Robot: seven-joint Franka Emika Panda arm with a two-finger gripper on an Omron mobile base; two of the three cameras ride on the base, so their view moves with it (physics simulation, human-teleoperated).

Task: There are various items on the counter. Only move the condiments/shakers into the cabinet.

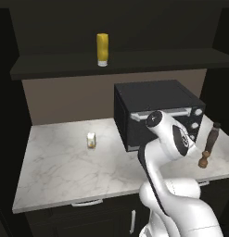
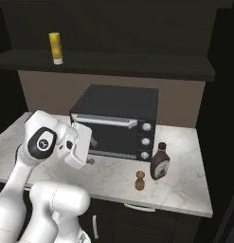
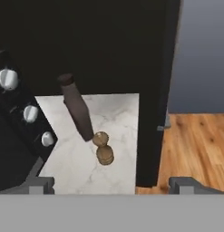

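The arm (image 1: 169,139) hides the toaster oven's (image 1: 155,99) lower front, and the packet's (image 1: 91,140) markings are too small to read.

Hand (image 2: 90,151) open, empty, arm folded.

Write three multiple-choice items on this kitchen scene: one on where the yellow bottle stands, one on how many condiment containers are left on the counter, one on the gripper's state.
1. Where does the yellow squeeze bottle stand?
A. on the cabinet shelf
B. on the toaster oven
C. on the counter

2. How many condiment containers stand on the counter right of the toaster oven?
A. none
B. two
C. four

3. What is the state of the gripper?
A. shut on the pepper shaker
B. shut on nothing
C. open, holding nothing

Answers: 1 A, the bottle stands upright on the dark shelf above the counter. 2 B, the dark bottle and the pepper shaker stand there. 3 C, in the hand view the fingertips stand wide apart with nothing between them.
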